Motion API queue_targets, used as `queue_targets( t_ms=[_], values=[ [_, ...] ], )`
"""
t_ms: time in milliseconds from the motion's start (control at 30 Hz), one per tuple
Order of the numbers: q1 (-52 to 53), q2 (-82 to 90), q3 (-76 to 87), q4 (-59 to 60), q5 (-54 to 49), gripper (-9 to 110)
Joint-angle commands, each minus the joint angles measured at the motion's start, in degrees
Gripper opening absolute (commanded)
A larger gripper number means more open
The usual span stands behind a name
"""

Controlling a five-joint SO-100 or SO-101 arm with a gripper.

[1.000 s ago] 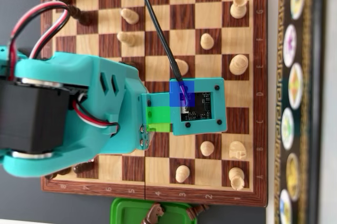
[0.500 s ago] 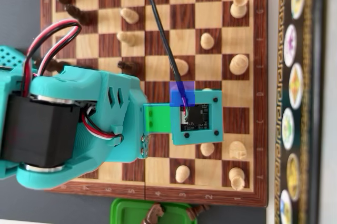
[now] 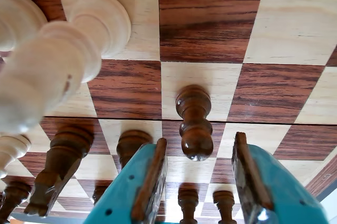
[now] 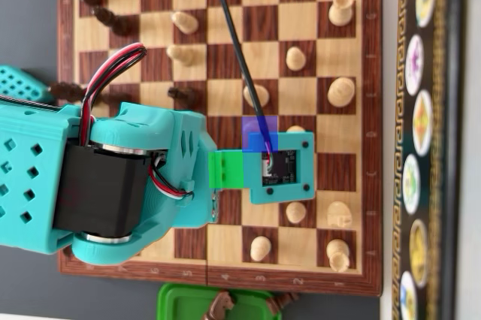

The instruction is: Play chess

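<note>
1. Jaws, wrist view: both teal fingers of the gripper (image 3: 197, 169) are seen spread apart with nothing clamped between them; brown pads line their inner faces. A dark pawn (image 3: 194, 121) is found just ahead of the gap, its rounded head toward the jaws and not touched by either finger.

2. Wrist view, surroundings: a large pale piece (image 3: 52, 66), blurred by nearness, is placed far to the left of the jaws. Other dark pieces (image 3: 63, 163) are ranged to the left of the left finger and beyond the gap. The chessboard (image 3: 210, 19) fills the frame.

3. Handling, judged: the dark pawn is taken to be turned wood, light, rigid and smooth, likely to slip or tip if pinched on the round head. A hold at the narrow neck under the head is judged safest.

4. Overhead view: the jaws are hidden beneath the teal arm (image 4: 135, 177) and the camera mount (image 4: 282, 166). A dark piece (image 4: 183, 96) is seen just beyond the arm's upper edge; whether it is the pawn before the jaws cannot be told.

5. Hidden or unclear: squares under the arm are covered. A green container (image 4: 214, 303) is cut off at the bottom edge.
</note>
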Motion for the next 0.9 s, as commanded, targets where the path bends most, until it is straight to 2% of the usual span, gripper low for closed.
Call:
queue_targets(
  t_ms=[0, 633, 867],
  values=[
    [0.1, 0.4, -1.3, -2.0, -0.1, 18],
    [0.6, 0.4, -2.0, -3.9, -0.2, 18],
    [0.6, 0.4, -2.0, -4.8, -0.3, 8]
  ],
)
